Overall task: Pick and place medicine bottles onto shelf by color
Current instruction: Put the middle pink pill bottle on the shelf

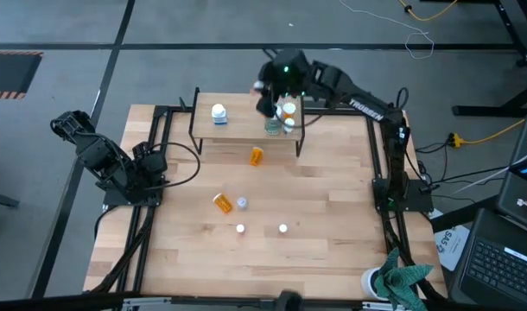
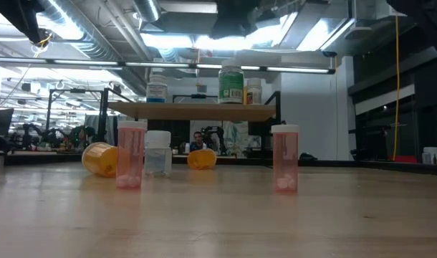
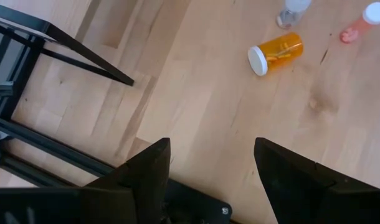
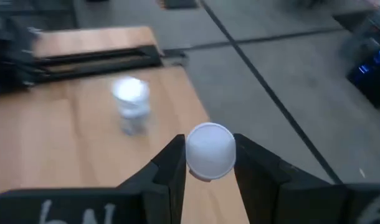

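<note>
We see the right tool (image 4: 207,163) out over the shelf (image 1: 238,130) at the far side of the bench (image 1: 324,250), its fingers clamped on a white-capped bottle (image 4: 210,151) that its wrist view shows only from above. From overhead the tool sits over the shelf's right end, where a dark green bottle (image 2: 231,84) and an orange bottle (image 2: 253,91) stand close together. A bluish-white bottle (image 1: 219,113) stands upright near the shelf's left end.

On the bench, one orange bottle (image 1: 257,155) lies on its side just in front of the shelf. Nearer the middle, another orange bottle (image 3: 275,52) lies tipped over, with a small clear bottle (image 1: 242,203) upright just beside it. Two pinkish bottles (image 1: 241,229) (image 1: 283,228) stand upright closer to the front edge, well apart from each other.

The left tool (image 3: 212,165) waits at the left side of the bench, above bare wood, its fingers apart and holding nothing.
</note>
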You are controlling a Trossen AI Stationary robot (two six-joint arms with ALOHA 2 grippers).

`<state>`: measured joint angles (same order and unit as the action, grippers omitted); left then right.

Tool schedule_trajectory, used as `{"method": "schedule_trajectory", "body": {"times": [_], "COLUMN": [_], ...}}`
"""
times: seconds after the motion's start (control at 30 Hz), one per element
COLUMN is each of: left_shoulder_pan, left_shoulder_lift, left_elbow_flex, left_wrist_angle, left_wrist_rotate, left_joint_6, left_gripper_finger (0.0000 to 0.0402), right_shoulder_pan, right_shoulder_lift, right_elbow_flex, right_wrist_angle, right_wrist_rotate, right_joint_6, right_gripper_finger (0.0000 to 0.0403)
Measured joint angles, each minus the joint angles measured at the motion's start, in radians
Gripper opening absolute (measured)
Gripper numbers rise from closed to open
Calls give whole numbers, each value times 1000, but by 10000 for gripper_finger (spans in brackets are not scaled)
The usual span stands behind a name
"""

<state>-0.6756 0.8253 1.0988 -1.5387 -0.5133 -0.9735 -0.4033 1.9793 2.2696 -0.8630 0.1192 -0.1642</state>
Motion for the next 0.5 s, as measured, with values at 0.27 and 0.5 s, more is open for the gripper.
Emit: {"method": "schedule_trajectory", "body": {"times": [0.27,0.5], "left_shoulder_pan": [0,0], "left_shoulder_lift": [0,0], "left_elbow_flex": [0,0], "left_wrist_angle": [0,0], "left_wrist_rotate": [-18,-26], "left_joint_6": [-1,-3], "left_gripper_finger": [228,228], "right_shoulder_pan": [-140,-194], "right_shoulder_lift": [52,120], "right_elbow_flex": [-24,-25], "right_wrist_angle": [-91,-70], "right_wrist_rotate": [-82,-97], "right_joint_6": [31,2], "right_gripper_finger": [116,117]}}
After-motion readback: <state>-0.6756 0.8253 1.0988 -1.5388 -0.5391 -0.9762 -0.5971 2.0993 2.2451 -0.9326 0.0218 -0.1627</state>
